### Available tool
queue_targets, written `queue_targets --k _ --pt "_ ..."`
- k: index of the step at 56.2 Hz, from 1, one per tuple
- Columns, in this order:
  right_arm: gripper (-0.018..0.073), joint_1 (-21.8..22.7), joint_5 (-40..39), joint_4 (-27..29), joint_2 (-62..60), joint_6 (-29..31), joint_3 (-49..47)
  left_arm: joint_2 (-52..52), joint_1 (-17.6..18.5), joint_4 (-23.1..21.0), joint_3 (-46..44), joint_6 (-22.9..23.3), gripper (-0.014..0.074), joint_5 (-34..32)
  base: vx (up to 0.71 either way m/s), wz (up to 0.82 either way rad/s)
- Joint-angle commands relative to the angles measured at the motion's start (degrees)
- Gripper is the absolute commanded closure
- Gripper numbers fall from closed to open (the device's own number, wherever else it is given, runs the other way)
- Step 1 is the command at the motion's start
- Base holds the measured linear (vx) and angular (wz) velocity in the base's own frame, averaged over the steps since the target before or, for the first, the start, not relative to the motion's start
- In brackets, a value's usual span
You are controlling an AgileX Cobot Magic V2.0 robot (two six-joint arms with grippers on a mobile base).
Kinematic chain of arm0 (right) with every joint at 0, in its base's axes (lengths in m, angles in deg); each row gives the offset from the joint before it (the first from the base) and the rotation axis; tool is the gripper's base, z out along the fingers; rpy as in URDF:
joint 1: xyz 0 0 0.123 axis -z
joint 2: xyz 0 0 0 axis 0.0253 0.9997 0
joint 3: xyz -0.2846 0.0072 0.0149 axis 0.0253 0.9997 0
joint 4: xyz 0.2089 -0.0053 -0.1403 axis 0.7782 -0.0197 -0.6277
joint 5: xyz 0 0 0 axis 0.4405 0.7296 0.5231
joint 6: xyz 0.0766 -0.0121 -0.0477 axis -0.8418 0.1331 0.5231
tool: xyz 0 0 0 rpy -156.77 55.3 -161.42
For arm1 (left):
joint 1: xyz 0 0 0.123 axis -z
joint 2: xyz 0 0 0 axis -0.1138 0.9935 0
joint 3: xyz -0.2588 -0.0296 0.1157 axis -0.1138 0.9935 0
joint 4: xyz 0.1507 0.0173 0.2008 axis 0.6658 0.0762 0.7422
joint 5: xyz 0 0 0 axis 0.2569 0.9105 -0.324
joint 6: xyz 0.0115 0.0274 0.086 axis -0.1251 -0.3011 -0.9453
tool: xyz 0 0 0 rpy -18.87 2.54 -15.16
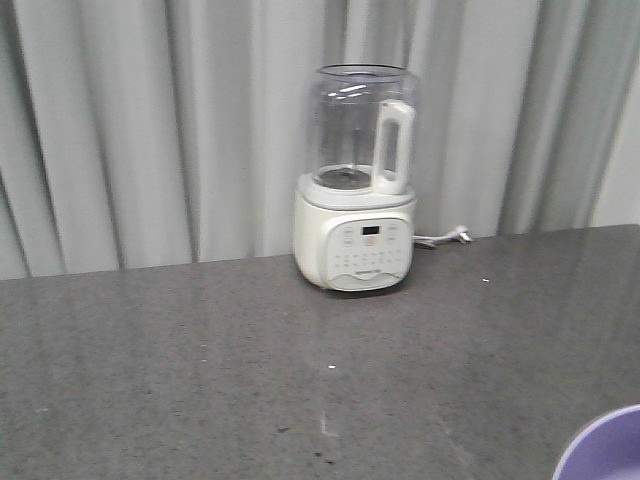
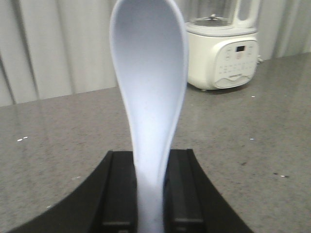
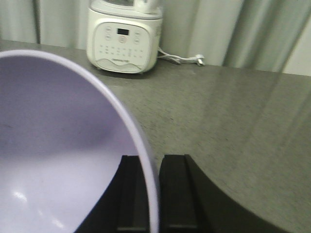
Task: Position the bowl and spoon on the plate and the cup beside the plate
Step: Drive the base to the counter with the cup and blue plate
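Left wrist view: left tool (image 2: 150,194) has its two black fingers (image 2: 119,189) pressed in on the handle of the spoon (image 2: 148,87), with no gap visible on either side. The spoon stands upright from the grip, scoop uppermost, hollow side facing the camera. It is held up off the grey speckled tabletop (image 2: 252,165). The spoon does not show in the front view.

Front view, centre: a cream-white blender (image 1: 355,180) with a clear jug and a white handle stands at the back of the tabletop, just in front of a pale pleated curtain (image 1: 150,120). Its control panel faces forward. A cord (image 1: 445,238) with a plug lies on the tabletop to the right of its base.

Right wrist view: right tool (image 3: 153,191) is closed on the rim of the bowl (image 3: 58,145), one finger inside the wall and one outside. The lavender bowl fills the left of this view, its inside turned toward the camera. In the front view only an arc of the bowl's rim shows, at the bottom right corner. Cannot tell whether the bowl touches the tabletop.
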Motion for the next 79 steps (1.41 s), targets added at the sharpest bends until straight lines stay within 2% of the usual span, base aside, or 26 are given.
queue_targets --k 1,79 --pt "0.0568 -0.1 -4.9 0.2 0.4 0.2 -1.8 0.1 0.1 -0.6 -1.7 0.5 0.0596 -4.7 -0.14 -0.70" --pt "0.0568 -0.1 -4.8 0.2 0.3 0.2 -1.8 0.1 0.1 -0.6 -1.7 0.5 0.0596 -4.7 -0.11 -0.60"
